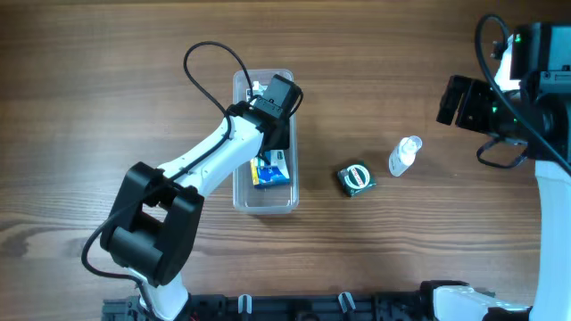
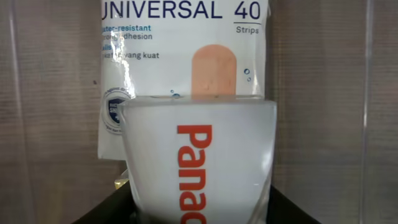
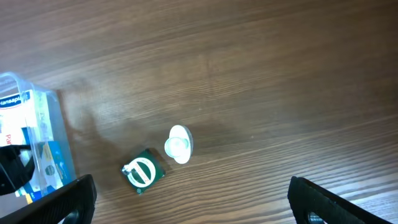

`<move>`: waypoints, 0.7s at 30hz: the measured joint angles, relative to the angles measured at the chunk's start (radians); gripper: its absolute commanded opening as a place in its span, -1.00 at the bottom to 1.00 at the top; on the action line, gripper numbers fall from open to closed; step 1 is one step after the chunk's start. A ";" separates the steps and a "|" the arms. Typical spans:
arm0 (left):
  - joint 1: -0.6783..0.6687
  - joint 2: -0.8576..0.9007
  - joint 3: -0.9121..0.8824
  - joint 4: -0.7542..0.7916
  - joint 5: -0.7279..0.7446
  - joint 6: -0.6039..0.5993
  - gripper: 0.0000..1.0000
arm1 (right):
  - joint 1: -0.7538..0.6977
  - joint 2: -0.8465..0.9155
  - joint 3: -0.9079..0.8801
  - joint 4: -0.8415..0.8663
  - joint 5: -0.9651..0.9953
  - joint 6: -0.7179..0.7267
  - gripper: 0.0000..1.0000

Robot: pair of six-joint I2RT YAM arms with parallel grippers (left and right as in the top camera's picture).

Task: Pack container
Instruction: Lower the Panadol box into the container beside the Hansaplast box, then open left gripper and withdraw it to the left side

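Note:
The container is a clear plastic tub lying lengthwise on the wooden table, left of centre. My left gripper reaches down into its far end. In the left wrist view the left gripper is shut on a white box with red lettering, which stands between the tub's clear walls. Behind it lies a white plaster box. A blue box lies in the tub's near half. My right gripper hangs open at the far right, above the table, holding nothing; its fingers frame a green packet and a white bottle on the wood.
A small dark green packet with a white ring lies right of the tub. A small white bottle lies just beyond it. The tub's corner shows at the left of the right wrist view.

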 measured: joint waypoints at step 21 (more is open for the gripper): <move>0.005 -0.172 0.010 -0.024 -0.088 -0.014 0.89 | 0.000 0.000 0.000 0.000 0.000 0.000 1.00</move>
